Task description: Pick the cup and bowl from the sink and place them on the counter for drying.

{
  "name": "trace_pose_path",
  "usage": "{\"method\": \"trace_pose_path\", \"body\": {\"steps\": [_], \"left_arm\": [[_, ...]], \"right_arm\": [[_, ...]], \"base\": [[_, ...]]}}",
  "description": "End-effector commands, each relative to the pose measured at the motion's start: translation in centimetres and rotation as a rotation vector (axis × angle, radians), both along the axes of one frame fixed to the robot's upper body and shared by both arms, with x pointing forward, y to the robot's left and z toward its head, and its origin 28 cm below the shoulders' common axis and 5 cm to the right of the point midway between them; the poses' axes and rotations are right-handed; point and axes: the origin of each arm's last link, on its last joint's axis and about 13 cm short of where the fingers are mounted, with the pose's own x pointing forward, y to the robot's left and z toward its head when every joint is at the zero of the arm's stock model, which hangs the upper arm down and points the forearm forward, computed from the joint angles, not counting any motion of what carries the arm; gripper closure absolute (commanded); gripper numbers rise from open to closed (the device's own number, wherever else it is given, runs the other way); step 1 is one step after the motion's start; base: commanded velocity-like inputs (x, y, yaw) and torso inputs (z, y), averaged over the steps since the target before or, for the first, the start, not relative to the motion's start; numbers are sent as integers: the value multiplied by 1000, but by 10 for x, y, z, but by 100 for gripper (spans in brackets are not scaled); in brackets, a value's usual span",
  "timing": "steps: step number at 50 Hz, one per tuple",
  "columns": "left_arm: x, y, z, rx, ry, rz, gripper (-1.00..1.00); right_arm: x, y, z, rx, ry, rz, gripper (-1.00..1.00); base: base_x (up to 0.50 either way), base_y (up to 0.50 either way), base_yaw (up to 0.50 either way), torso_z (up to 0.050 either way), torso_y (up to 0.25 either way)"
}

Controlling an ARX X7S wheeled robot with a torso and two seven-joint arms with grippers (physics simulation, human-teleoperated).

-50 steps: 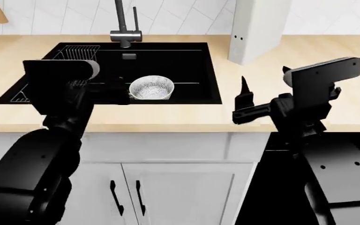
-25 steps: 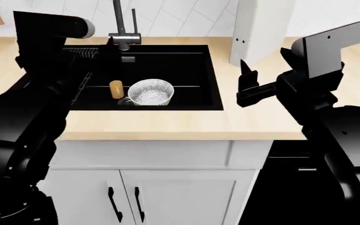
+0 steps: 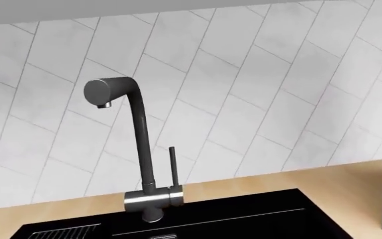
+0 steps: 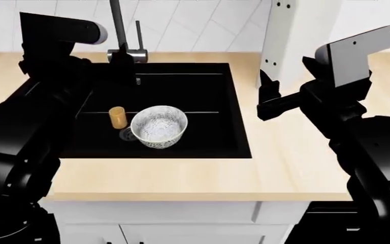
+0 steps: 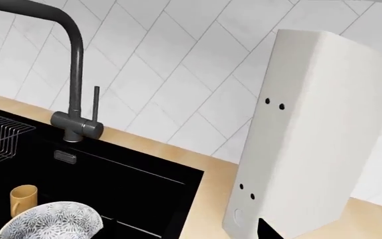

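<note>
Shifted since half a second ago — sink sits lower in the head view, with more counter at its front edge. Bowl near sink's front wall; cup just beside it. Right gripper over counter, left gripper over sink's back left — jaw states unreadable. Faucet at back edge.

The sink is partly hidden beneath the left arm; the left end effector can be seen.
</note>
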Motion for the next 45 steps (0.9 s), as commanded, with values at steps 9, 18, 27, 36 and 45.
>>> {"method": "trace_pose_path", "body": {"steps": [9, 18, 27, 36, 45], "left_arm": [[8, 5, 10, 14, 5, -8, -100], [9, 6, 8, 24, 24, -8, -100], [7, 11, 0, 42, 53, -6, -100], [6, 9, -2, 49, 63, -10, -100], [4, 7, -9, 46, 77, -11, -100]], "right_arm": [[6, -2, 29, -12, 16, 31, -100], [11, 4, 38, 20, 63, 102, -100], [4, 5, 13, 42, 132, 117, -100], [7, 7, 17, 30, 123, 135, -100], [6, 7, 12, 35, 133, 126, -100]], "base": [[417, 22, 0, 0, 2], [339, 12, 0, 0, 0], [241, 0, 0, 0, 1], [239, 0, 0, 0, 0], [238, 81, 0, 0, 1]]}}
